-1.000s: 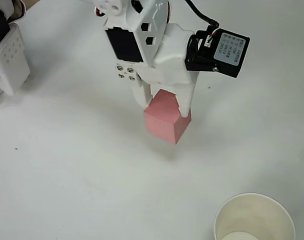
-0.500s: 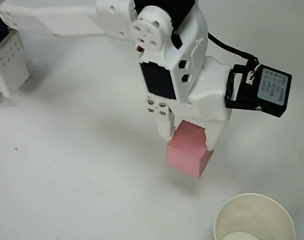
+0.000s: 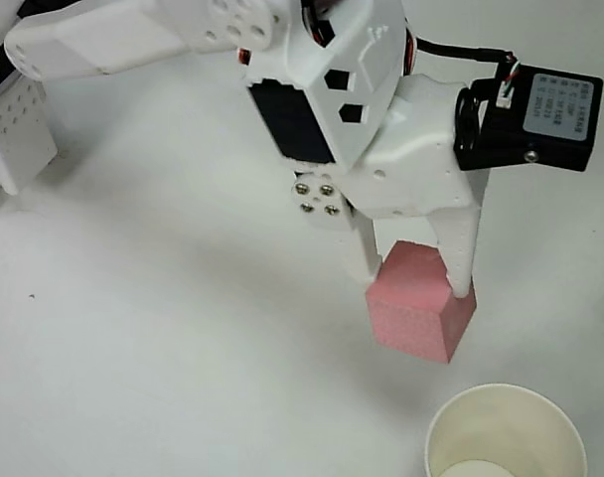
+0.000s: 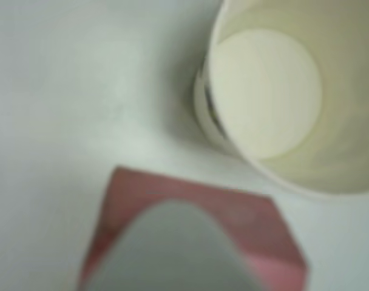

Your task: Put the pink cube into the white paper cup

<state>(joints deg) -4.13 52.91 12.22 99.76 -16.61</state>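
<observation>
Gripper (image 3: 418, 270) clamps pink cube (image 3: 419, 316) across opposite flat faces near white paper cup (image 3: 506, 433); block looks light, rigid, matte, so unlikely to slip.

A plain white table (image 3: 133, 348), a white perforated block (image 3: 19, 124) at its left edge in the overhead view

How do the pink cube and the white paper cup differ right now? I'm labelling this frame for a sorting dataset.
The pink cube is a solid, sharp-edged salmon block; the white paper cup is round, hollow and open-topped, showing a cream inside. The cube is narrower than the cup's mouth. The cube is clamped between the fingers of the hand; the cup stands free on the table, with nothing inside. Both look matte.
</observation>
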